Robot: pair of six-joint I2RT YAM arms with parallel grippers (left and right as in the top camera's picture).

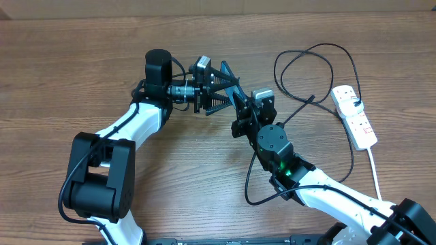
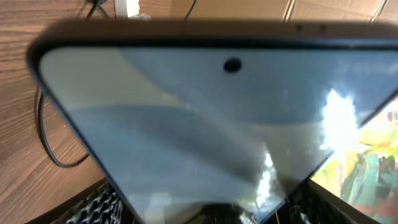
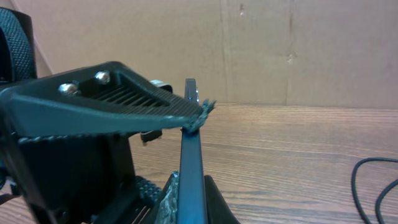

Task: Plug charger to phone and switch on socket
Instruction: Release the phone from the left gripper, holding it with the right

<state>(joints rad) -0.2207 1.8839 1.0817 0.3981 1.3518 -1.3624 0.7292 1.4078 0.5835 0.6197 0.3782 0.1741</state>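
Observation:
The phone (image 2: 205,112) is held off the table on its edge between the two arms. It fills the left wrist view with its pale blue screen and shows edge-on in the right wrist view (image 3: 191,149). My right gripper (image 3: 193,190) is shut on the phone from the side. My left gripper (image 1: 231,94) stands open, with the phone's corner between its spread fingers (image 2: 93,202); I cannot tell whether they touch it. The charger's black cable (image 1: 320,54) loops over the table to the white socket (image 1: 355,117) at the right.
The cable's long loop (image 1: 251,194) runs under my right arm towards the near edge. Brown cardboard walls (image 3: 280,50) stand behind the wooden table (image 1: 68,68).

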